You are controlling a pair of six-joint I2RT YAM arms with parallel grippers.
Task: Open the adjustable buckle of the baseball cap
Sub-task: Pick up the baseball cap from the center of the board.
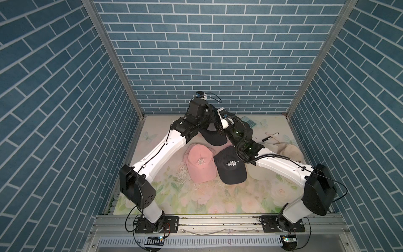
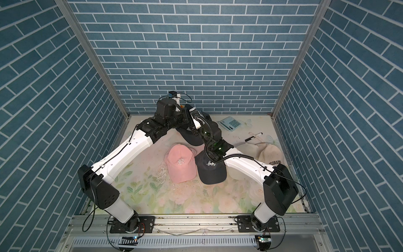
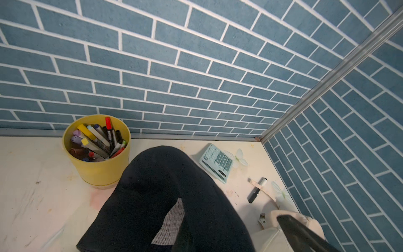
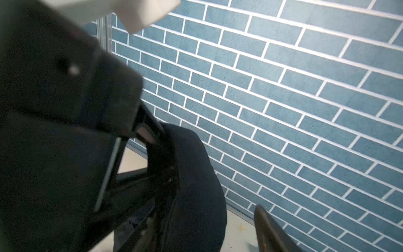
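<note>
A dark baseball cap (image 1: 212,136) hangs raised above the back middle of the table, its brim pointing toward the front in both top views (image 2: 192,137). My left gripper (image 1: 209,119) is shut on its fabric. In the left wrist view the cap (image 3: 165,196) covers the jaws, and a patch of grey mesh lining (image 3: 172,220) shows. My right gripper (image 1: 219,128) is close beside the cap and open. In the right wrist view one of its fingers (image 4: 272,231) stands apart from the cap (image 4: 196,185), and the other is hidden. I cannot make out the buckle.
A pink cap (image 1: 200,162), a dark cap lettered HEART (image 1: 231,165) and a beige cap (image 1: 290,152) lie under the arms. A yellow cup of markers (image 3: 98,152), a calculator (image 3: 217,162) and a marker pen (image 3: 257,189) are near the back wall.
</note>
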